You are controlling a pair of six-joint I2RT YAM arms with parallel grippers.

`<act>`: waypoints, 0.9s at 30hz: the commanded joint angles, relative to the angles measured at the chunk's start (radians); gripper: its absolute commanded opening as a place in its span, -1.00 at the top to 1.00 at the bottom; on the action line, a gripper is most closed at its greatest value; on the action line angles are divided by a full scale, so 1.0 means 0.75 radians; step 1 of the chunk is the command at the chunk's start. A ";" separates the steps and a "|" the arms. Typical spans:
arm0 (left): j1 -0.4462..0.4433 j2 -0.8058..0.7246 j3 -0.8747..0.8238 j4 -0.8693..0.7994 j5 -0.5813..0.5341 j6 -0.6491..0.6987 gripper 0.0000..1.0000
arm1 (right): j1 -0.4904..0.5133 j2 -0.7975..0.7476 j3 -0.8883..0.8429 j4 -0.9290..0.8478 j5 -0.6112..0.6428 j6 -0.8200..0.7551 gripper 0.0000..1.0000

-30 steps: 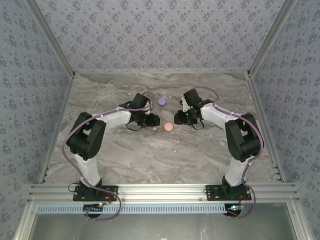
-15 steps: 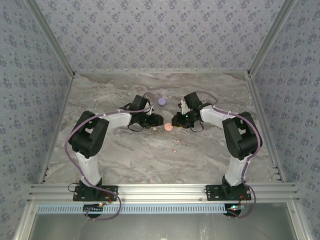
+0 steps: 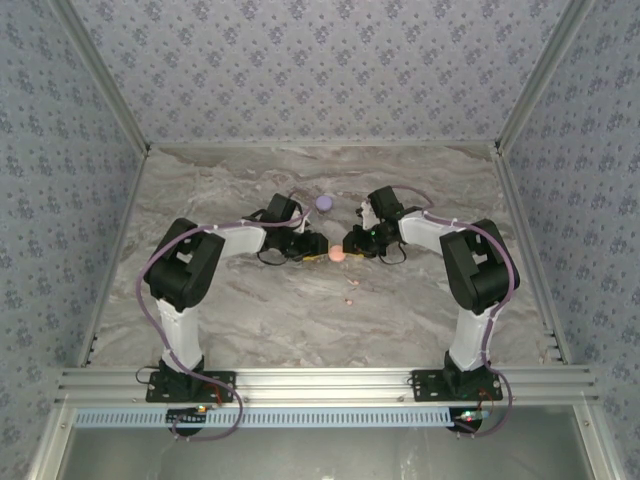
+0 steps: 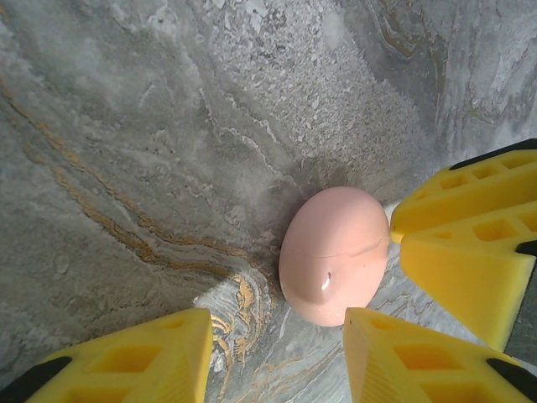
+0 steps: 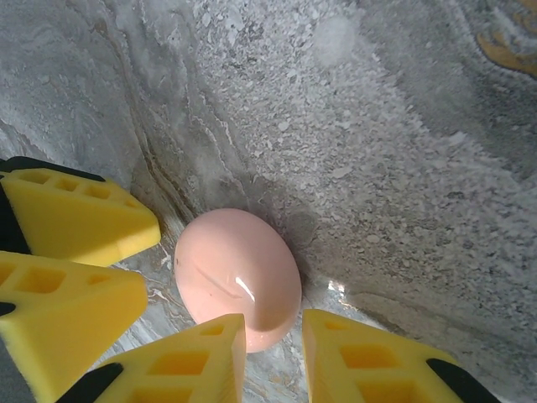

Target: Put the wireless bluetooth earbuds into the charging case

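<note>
The salmon-pink charging case [image 3: 338, 254] lies shut on the marble table, between my two grippers. My left gripper [image 3: 318, 246] is just left of it, my right gripper [image 3: 349, 246] just right. In the left wrist view the case [image 4: 336, 256] lies just ahead of my open left gripper [image 4: 277, 336], close to its right finger [image 4: 411, 357]. In the right wrist view the case [image 5: 239, 277] touches my left fingertip [image 5: 197, 361]; my right gripper [image 5: 273, 336] is open with a narrow empty gap. Two tiny pink earbuds [image 3: 348, 283] [image 3: 348, 300] lie loose nearer the bases.
A lilac round case [image 3: 323, 202] sits behind the grippers, toward the back wall. The right arm's yellow fingers [image 4: 470, 235] crowd the right of the left wrist view; the left arm's fingers [image 5: 67, 252] crowd the left of the right wrist view. Patterned walls enclose the table.
Both grippers have closed in on the pink case from either side, the left moving right and the right moving left. The case itself has stayed in place.
</note>
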 commanded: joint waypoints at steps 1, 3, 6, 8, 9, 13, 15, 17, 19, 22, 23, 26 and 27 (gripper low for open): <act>-0.016 0.044 0.048 0.024 0.043 -0.010 0.10 | -0.008 0.036 0.004 -0.006 -0.029 0.010 0.47; -0.019 0.052 0.055 0.036 0.053 -0.017 0.10 | -0.008 0.046 0.006 -0.009 -0.025 0.010 0.48; -0.027 0.066 0.064 0.045 0.069 -0.021 0.10 | -0.006 0.061 0.008 -0.004 -0.033 0.013 0.50; -0.031 0.077 0.071 0.047 0.072 -0.025 0.10 | -0.004 0.070 0.012 -0.004 -0.038 0.013 0.52; -0.033 0.081 0.072 0.050 0.075 -0.028 0.11 | -0.004 0.072 0.014 -0.006 -0.037 0.012 0.52; -0.035 0.097 0.072 0.073 0.089 -0.046 0.11 | -0.002 0.078 0.012 -0.006 -0.034 0.010 0.53; -0.038 0.104 0.066 0.091 0.099 -0.064 0.12 | -0.002 0.082 0.012 -0.005 -0.034 0.011 0.53; -0.038 0.110 0.060 0.113 0.112 -0.085 0.12 | -0.002 0.084 0.013 -0.006 -0.032 0.013 0.53; -0.040 0.115 0.052 0.142 0.128 -0.109 0.12 | -0.001 0.085 0.012 -0.005 -0.032 0.011 0.53; -0.042 0.122 0.047 0.162 0.143 -0.128 0.13 | -0.001 0.087 0.012 -0.001 -0.031 0.016 0.54; -0.043 0.123 0.047 0.167 0.147 -0.134 0.13 | 0.000 0.089 0.012 -0.001 -0.032 0.017 0.53; -0.043 0.127 0.041 0.196 0.163 -0.160 0.16 | -0.004 0.089 0.013 0.002 -0.030 0.017 0.53; -0.043 0.127 0.039 0.206 0.168 -0.167 0.17 | -0.002 0.089 0.014 0.003 -0.030 0.020 0.53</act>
